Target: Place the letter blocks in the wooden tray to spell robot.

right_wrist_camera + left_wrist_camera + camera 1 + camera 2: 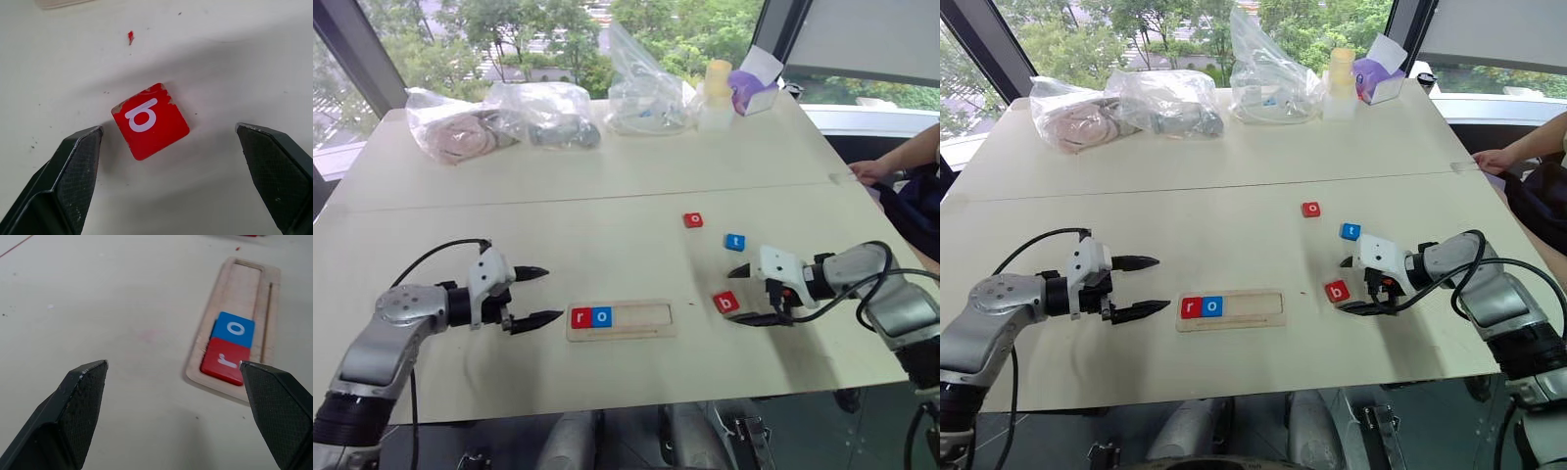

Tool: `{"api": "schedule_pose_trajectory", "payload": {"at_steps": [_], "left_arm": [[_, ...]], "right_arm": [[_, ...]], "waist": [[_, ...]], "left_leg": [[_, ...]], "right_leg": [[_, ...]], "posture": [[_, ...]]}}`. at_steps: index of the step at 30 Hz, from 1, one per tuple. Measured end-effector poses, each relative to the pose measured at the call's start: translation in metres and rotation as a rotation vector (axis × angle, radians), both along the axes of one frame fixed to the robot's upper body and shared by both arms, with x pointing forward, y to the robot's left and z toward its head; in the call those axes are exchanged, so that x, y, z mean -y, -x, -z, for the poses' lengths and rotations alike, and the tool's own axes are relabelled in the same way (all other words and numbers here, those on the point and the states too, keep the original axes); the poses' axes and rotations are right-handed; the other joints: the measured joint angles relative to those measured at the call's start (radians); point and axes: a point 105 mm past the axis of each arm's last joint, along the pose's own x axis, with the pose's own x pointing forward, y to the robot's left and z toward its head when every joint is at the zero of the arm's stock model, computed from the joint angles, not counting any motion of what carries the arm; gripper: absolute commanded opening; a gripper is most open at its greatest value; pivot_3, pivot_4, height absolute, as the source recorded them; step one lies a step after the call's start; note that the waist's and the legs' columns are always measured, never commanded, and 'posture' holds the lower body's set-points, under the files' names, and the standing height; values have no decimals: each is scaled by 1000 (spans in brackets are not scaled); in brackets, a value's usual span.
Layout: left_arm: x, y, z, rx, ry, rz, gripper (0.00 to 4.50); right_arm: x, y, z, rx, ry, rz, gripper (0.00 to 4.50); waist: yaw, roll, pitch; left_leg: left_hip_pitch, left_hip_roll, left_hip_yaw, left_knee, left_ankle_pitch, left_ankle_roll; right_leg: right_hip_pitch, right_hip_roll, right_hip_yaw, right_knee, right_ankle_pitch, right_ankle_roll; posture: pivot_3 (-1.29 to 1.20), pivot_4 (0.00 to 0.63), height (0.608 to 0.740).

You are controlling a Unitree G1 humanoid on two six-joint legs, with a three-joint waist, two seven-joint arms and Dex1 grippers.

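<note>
Tray (pixel 621 320) holds red r (pixel 580 317) and blue o (pixel 602 316) at its left end, so b (pixel 726 302) is due next. Right gripper (pixel 741 295) brackets it, fingers spread, ready to pinch; left gripper (pixel 540 295) waits spread beside the tray.

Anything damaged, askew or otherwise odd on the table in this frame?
Yes. The red b block lies rotated on the table, with paint chipped along its upper edge, and a small red fleck sits nearby. The r block and o block sit squarely in the wooden tray.

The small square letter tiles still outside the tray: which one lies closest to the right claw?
The red tile with the white letter b: it lies between the open right claw's fingers.
</note>
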Motion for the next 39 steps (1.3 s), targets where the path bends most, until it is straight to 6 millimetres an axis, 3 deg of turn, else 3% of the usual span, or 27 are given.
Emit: {"api": "schedule_pose_trajectory", "payload": {"at_steps": [1,4,7,8,9,14,20,25,31,39], "left_arm": [[2,2,-1,-1,6,11,4500],[4,7,-5,-8,20,34,4500],[4,10,-13,8,30,47,4500],[5,10,-14,12,35,51,4500],[5,10,-14,12,37,54,4500],[6,12,-15,11,41,77,4500],[10,13,-22,24,57,115,4500],[13,11,-26,40,59,130,4500],[14,13,-26,42,60,132,4500],[16,18,-24,32,65,139,4500]], "right_arm": [[0,-1,0,2,3,-10,4491],[0,-2,1,1,0,-33,3664],[-3,0,2,-4,-10,-59,2146],[-3,0,2,-6,-11,-62,1441],[-4,1,2,-5,-12,-66,1083],[-19,5,-1,5,-54,-68,1093],[-76,22,-30,18,-195,-149,1093],[-120,28,-25,-39,-262,-170,1093],[-148,25,-18,-47,-269,-189,1093],[-155,28,-3,-97,-243,-202,1093]], "waist": [[1,0,0],[1,0,0],[2,0,0],[2,0,0],[2,0,0],[0,0,0],[4,0,0],[3,0,0],[1,0,0],[2,0,0]], "left_leg": [[0,0,0,0,0,0],[0,0,0,0,0,0],[0,0,0,0,0,0],[0,0,0,0,0,0],[0,0,0,0,0,0],[0,0,0,0,0,0],[-1,0,-1,0,0,0],[-1,0,-1,0,0,0],[-1,0,-1,0,0,0],[-1,0,-1,0,0,0]], "right_leg": [[0,0,0,0,0,0],[0,0,0,0,0,0],[0,0,0,0,0,0],[0,0,0,0,0,0],[0,0,0,0,0,0],[-1,0,1,0,0,-1],[-2,-1,1,1,0,0],[-2,-1,1,1,0,-1],[-2,0,1,1,0,-1],[-2,0,1,1,0,-1]], "posture": [[0,150,740],[0,150,740],[0,150,740],[0,150,740],[0,150,740],[0,150,740],[0,150,740],[0,150,740],[0,150,740],[0,150,740]]}}
